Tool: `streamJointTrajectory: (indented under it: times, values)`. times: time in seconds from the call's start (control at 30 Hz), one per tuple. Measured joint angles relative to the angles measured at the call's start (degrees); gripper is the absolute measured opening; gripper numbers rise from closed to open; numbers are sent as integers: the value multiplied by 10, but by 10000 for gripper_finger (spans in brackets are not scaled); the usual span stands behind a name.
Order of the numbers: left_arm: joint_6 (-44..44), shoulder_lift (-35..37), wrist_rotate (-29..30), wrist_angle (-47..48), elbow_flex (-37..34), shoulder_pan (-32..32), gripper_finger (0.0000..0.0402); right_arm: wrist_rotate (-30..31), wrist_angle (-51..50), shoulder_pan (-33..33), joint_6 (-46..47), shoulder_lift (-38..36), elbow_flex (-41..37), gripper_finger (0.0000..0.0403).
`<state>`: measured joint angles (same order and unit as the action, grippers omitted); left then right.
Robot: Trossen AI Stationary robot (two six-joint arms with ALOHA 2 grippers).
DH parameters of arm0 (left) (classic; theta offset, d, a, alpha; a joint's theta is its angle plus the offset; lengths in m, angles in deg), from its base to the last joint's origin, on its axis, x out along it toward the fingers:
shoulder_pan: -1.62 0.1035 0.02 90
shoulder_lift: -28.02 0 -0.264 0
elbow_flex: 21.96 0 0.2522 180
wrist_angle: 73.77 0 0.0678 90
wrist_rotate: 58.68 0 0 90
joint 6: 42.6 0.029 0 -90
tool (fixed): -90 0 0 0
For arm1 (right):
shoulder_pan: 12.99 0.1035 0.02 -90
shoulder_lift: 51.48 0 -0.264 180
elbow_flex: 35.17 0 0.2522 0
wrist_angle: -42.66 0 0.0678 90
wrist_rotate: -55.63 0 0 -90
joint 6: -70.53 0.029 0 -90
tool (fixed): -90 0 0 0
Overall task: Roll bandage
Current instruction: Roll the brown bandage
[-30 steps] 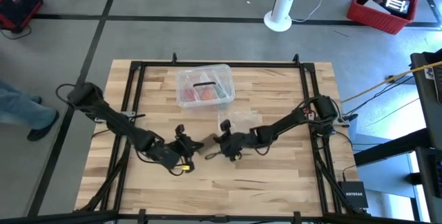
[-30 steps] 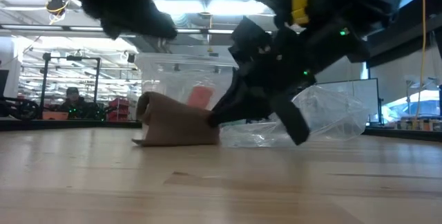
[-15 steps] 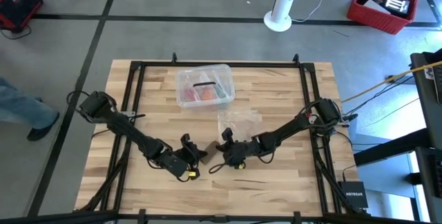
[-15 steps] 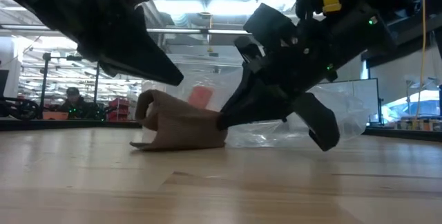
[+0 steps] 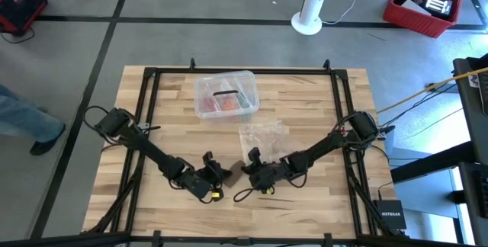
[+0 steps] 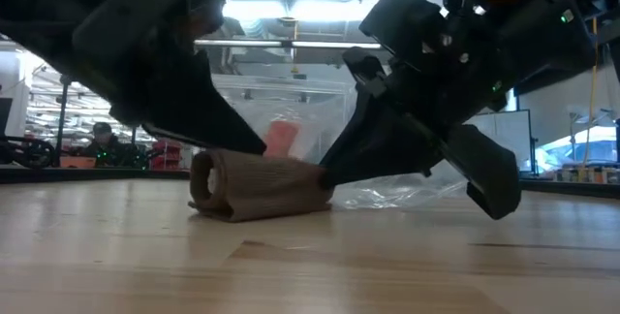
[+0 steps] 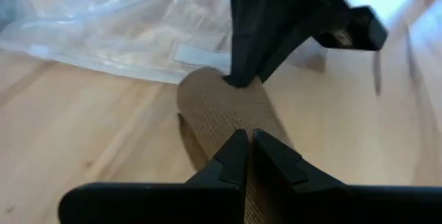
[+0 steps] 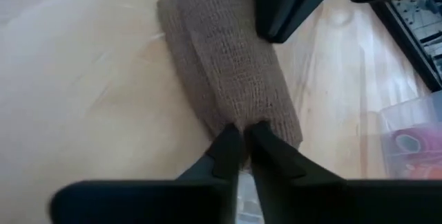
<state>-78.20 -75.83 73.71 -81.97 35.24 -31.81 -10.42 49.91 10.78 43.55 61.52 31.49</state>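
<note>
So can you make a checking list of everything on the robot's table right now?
Surface: wooden table, with a black frame around it.
Job's things: brown bandage lying as a roll near the front middle.
Clutter: crinkled clear bag; clear box with red contents.
Hands: left hand pinched shut at the top of the roll, right hand nearly shut at its right end.
Cables: a cable loop by the right hand.
Surroundings: white fan stand, red crate, a person's leg.

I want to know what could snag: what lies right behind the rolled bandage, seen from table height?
Behind the bandage lie a crinkled clear plastic bag and a clear box with red contents. The left gripper's fingers are at the roll's top, the right gripper's at its right end.
</note>
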Motion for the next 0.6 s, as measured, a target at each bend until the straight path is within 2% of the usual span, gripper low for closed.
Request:
streamJointTrajectory:
  times: [0.23, 0.37, 0.5, 0.6]
  values:
    - [26, -2, 0, -38, 0, -2, 15, 54, -3, 26, -2, 0, 12, 131]
    - [29, -31, 3, -67, 0, 5, 15, 63, -28, 52, -2, 0, 27, 175]
    - [27, -60, 1, -111, 2, 8, 15, 97, -61, 68, -3, 0, 42, 200]
    - [31, -65, 0, -126, 2, 8, 15, 92, -61, 66, -3, -3, 46, 206]
